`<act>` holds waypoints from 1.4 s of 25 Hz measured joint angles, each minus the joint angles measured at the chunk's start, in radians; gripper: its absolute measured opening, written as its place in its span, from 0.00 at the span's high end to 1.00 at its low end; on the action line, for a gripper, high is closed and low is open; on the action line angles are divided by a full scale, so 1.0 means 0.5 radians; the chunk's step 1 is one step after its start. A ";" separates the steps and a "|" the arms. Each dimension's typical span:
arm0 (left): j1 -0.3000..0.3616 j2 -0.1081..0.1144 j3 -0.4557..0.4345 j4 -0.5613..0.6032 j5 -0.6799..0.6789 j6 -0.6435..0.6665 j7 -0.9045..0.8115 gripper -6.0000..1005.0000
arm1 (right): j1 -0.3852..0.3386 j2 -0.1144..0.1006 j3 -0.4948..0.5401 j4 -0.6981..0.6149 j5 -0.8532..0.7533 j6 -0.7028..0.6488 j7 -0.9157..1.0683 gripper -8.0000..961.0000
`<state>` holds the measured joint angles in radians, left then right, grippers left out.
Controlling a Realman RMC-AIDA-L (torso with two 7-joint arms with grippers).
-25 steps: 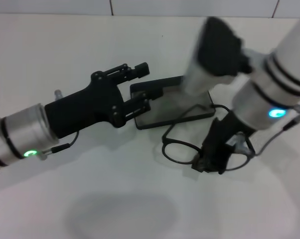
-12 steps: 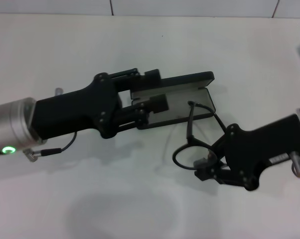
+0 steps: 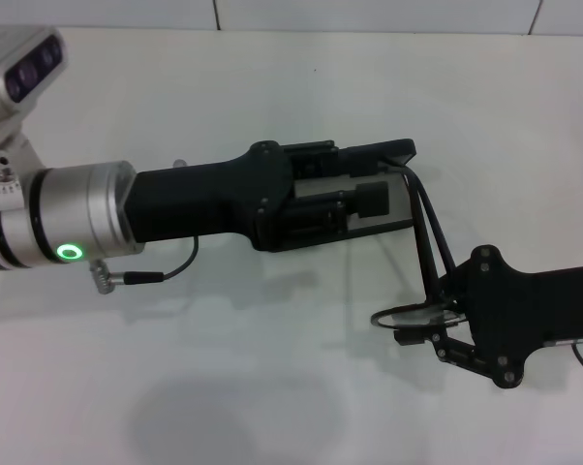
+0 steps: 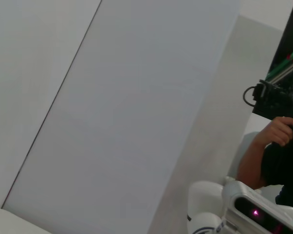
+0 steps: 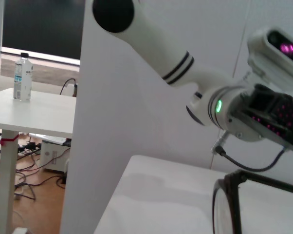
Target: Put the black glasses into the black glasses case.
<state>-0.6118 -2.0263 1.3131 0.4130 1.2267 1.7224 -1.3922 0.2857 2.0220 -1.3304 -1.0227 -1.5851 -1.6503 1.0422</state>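
Observation:
The black glasses case (image 3: 396, 151) lies open on the white table, lid toward the back, grey lining (image 3: 400, 201) showing. My left gripper (image 3: 350, 179) reaches over it from the left, fingers apart, one by the lid and one over the base. My right gripper (image 3: 422, 334) at the lower right is shut on the black glasses (image 3: 417, 313). It grips them at a lens, tilted, with the temples pointing up toward the case's right end. A lens and temple also show in the right wrist view (image 5: 234, 204).
The white table (image 3: 224, 368) stretches in front and to the left. A tiled wall edge runs along the back. The right wrist view shows my left arm (image 5: 219, 105) and a side table with a bottle (image 5: 22, 78). The left wrist view shows a person's hand (image 4: 275, 131).
My left gripper has pushed farther right over the open case. My right gripper has turned and drawn right with the glasses, tipping them so the temples point toward the case.

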 joint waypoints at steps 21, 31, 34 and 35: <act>-0.186 -0.071 0.003 0.013 0.368 -0.121 -0.240 0.44 | 0.021 0.003 -0.002 0.051 0.039 0.145 -0.351 0.90; -0.187 -0.057 -0.023 0.015 0.371 -0.147 -0.251 0.44 | -0.013 -0.002 0.033 0.053 0.052 0.109 -0.452 0.90; -0.170 -0.048 -0.065 0.010 0.379 -0.152 -0.260 0.44 | -0.072 -0.005 0.106 0.054 0.120 -0.072 -0.611 0.90; -0.162 -0.045 -0.074 0.006 0.382 -0.160 -0.259 0.44 | -0.085 -0.007 0.132 0.057 0.134 -0.154 -0.655 0.90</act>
<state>-0.6929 -2.0489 1.2763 0.4159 1.4178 1.6426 -1.5218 0.2432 2.0187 -1.2644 -0.9940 -1.5181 -1.7275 0.7148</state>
